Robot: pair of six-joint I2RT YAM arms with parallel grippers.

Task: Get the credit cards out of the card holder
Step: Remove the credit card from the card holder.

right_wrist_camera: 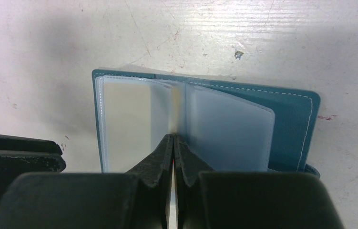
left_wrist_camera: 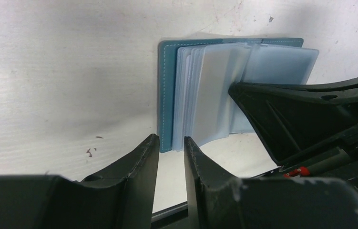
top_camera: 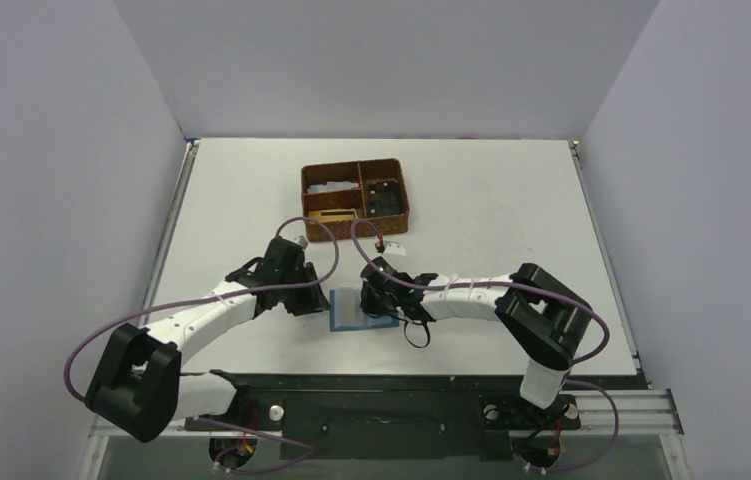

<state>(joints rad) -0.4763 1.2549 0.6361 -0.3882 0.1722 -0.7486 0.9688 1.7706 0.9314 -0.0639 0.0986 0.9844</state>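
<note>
The teal-blue card holder (top_camera: 351, 312) lies open on the table between my two grippers, its clear sleeves (left_wrist_camera: 215, 95) fanned up from the cover (right_wrist_camera: 291, 124). A pale tan tint, probably one of the credit cards (right_wrist_camera: 124, 119), shows through the left sleeve. My right gripper (right_wrist_camera: 173, 136) is shut, with its tips at the fold between two sleeves; I cannot tell whether a sleeve is pinched. My left gripper (left_wrist_camera: 169, 140) stands over the holder's near left corner, its jaws a narrow gap apart and the teal edge showing between the tips.
A brown woven compartment basket (top_camera: 406, 205) stands behind the holder, with a flat tan-gold piece (top_camera: 333, 214) in its front-left compartment and dark items on the right. A small white part of my right gripper shows in front of the basket. Grey walls enclose the table.
</note>
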